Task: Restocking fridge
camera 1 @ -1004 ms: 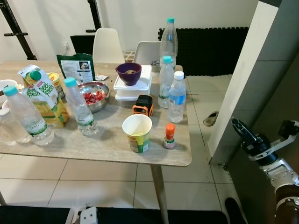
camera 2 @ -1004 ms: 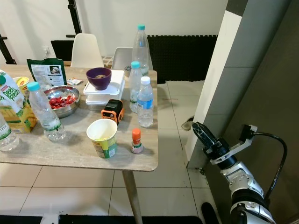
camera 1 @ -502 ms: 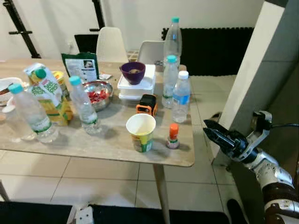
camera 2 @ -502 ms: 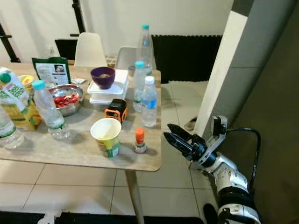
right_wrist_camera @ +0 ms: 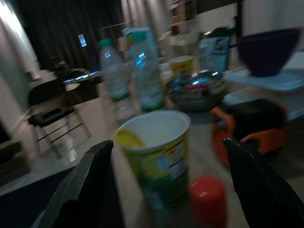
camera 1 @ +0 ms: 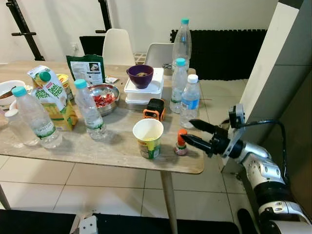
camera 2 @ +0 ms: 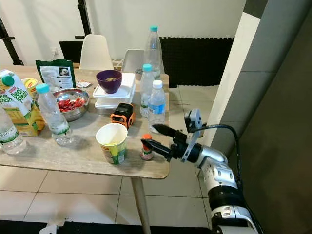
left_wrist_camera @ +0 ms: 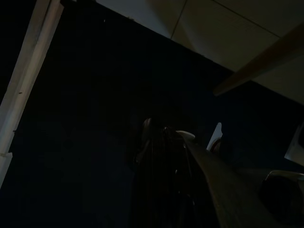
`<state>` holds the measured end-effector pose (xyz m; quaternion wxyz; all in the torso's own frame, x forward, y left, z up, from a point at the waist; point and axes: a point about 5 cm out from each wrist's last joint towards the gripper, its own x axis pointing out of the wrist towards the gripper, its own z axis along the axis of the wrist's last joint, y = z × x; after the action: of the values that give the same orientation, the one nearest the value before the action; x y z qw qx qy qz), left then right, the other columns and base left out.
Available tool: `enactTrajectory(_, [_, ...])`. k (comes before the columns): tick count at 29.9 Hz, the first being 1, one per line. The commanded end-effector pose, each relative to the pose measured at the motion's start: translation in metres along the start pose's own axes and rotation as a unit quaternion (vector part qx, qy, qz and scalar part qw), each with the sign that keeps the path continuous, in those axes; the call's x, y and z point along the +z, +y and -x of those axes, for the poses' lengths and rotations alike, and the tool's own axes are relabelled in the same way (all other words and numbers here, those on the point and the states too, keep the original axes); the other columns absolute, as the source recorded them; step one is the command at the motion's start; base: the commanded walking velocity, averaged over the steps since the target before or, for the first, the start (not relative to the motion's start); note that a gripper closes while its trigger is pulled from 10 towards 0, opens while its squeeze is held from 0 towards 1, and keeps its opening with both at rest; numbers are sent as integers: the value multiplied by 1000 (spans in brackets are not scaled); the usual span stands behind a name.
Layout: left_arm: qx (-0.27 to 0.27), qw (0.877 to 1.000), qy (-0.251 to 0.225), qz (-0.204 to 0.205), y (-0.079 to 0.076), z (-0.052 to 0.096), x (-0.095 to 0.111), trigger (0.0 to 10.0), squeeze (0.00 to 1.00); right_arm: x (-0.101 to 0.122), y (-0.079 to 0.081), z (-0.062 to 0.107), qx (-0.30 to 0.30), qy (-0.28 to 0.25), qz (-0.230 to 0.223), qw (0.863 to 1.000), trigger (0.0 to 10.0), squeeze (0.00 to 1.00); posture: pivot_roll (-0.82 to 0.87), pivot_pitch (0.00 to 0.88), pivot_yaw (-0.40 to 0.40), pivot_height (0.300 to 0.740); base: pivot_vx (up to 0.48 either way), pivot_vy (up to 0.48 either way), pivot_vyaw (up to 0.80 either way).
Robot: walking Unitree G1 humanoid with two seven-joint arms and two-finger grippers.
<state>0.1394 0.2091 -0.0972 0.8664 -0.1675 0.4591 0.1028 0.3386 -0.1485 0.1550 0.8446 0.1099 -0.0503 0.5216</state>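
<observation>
Small bottle [camera 1: 181,142] with an orange cap stands upright near the right front edge of the counter [camera 1: 112,151], just beside and to the right of a paper cup [camera 1: 148,138]. The right claw [camera 1: 192,132] reaches over the counter's right edge with its two black fingers [camera 1: 194,142] spread apart, gripping nothing; the near fingertip comes just beside the bottle's right side, the other finger above and behind it. In the right wrist view the red-orange cap [right_wrist_camera: 207,195] sits low between the splayed fingers, with the yellow-and-green cup [right_wrist_camera: 156,154] beside it. The bottle is short, with a pale body under its cap. Behind it stand an orange-and-black tape measure [camera 1: 154,108] and two clear water bottles [camera 1: 189,101]. The left claw hangs idle in shadow; whether its fingers are apart cannot be told.
</observation>
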Motion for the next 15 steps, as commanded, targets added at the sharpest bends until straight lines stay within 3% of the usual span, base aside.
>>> enactTrajectory(1, [1, 1000, 8, -7, 1, 1, -5, 10000, 0, 4, -3, -3, -23, -10, 5, 1000, 10000, 0, 23, 0, -1, 740, 0, 0, 0])
enactTrajectory(8, [-2, 1000, 8, -9, -1, 1, -5, 10000, 0, -11, -1, -10, -50, 43, 38, 997, 10000, 0, 19, 0, -1, 740, 0, 0, 0])
enactTrajectory(15, [-3, 1000, 9, -10, -1, 1, -5, 10000, 0, -22, -1, -26, -77, 56, 39, 995, 10000, 0, 19, 0, -1, 740, 0, 0, 0])
